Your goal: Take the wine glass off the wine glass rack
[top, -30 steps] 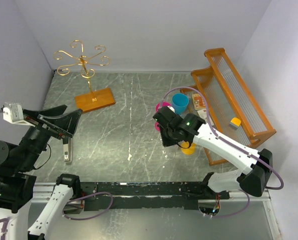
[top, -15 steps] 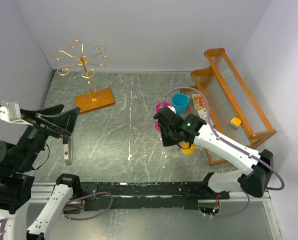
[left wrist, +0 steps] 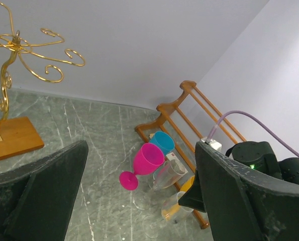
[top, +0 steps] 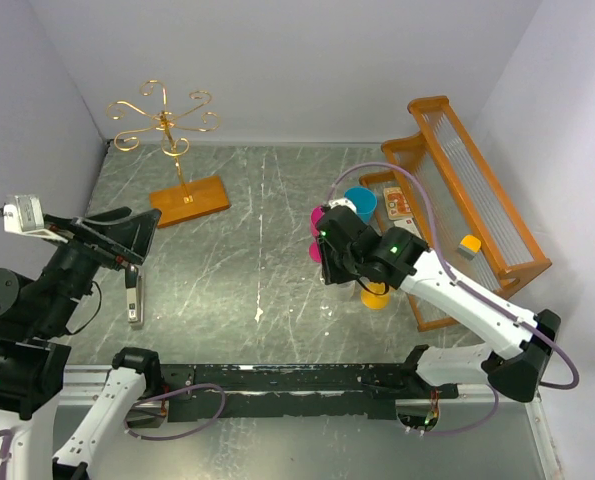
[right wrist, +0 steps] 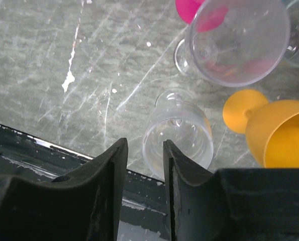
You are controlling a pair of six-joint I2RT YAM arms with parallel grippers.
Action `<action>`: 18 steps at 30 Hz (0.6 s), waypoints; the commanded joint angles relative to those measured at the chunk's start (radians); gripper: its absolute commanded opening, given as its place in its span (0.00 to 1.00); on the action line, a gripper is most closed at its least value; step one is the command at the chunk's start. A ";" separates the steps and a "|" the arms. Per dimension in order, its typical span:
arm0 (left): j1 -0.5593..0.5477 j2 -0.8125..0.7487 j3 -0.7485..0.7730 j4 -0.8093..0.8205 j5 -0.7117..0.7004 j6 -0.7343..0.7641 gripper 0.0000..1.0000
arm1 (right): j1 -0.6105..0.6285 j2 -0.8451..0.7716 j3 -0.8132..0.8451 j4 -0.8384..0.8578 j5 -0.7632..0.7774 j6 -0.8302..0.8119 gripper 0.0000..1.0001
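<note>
The clear wine glass (right wrist: 178, 133) is off the rack and on the table (top: 267, 200), close to the near edge and just beyond the tips of the right gripper (right wrist: 144, 148). The right wrist view looks into its rim, with the foot showing past the bowl; whether it stands or lies on its side I cannot tell. The right gripper's fingers (right wrist: 111, 170) stand a little apart. Part of the clear glass shows in the gap, and neither finger touches the glass.

Other glasses cluster around it. A second clear glass (right wrist: 237, 42) lies just beyond, with a pink glass (left wrist: 148, 159) standing upright next to that. An orange glass (right wrist: 285, 133) stands upright to the right. A blue glass (left wrist: 164, 141) sits behind the pink one, near the wooden rack (top: 477, 190) that leans along the right side of the table.

The wine glass rack (top: 188, 198) stands in the far left corner. Its gold scrolled arms rise on a thin pole from the wooden base, well apart from the glasses.

The left gripper (left wrist: 140, 165) hangs over the left side of the table, fingers spread wide and holding nothing. It faces across toward the glasses.
</note>
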State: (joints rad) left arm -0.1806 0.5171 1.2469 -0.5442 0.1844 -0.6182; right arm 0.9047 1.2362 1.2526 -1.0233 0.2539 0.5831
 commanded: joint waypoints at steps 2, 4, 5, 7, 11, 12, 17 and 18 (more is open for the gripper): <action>-0.006 0.003 -0.005 0.001 -0.022 -0.048 0.98 | 0.001 -0.056 0.045 0.096 0.051 -0.101 0.36; -0.006 0.009 -0.029 0.013 -0.014 -0.074 0.98 | 0.000 -0.065 0.057 0.135 0.068 -0.131 0.37; -0.006 0.012 -0.043 0.021 -0.010 -0.090 0.98 | -0.001 -0.062 0.071 0.149 0.082 -0.145 0.38; -0.007 0.021 -0.067 0.041 0.001 -0.116 0.98 | -0.004 -0.061 0.097 0.191 0.096 -0.184 0.39; -0.006 0.055 -0.076 0.069 0.022 -0.144 0.98 | -0.033 -0.057 0.137 0.293 0.114 -0.269 0.45; -0.006 0.066 -0.068 0.071 0.025 -0.144 0.98 | -0.049 -0.056 0.145 0.312 0.112 -0.286 0.47; -0.006 0.109 0.002 0.040 -0.003 -0.106 0.98 | -0.158 -0.066 0.200 0.379 0.065 -0.347 0.60; -0.007 0.116 0.022 0.029 -0.013 -0.093 0.98 | -0.184 -0.076 0.208 0.390 0.043 -0.355 0.64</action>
State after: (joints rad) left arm -0.1806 0.6186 1.1893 -0.5236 0.1867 -0.7410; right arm 0.8055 1.1893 1.4086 -0.7277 0.3237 0.3027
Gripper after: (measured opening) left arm 0.982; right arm 0.585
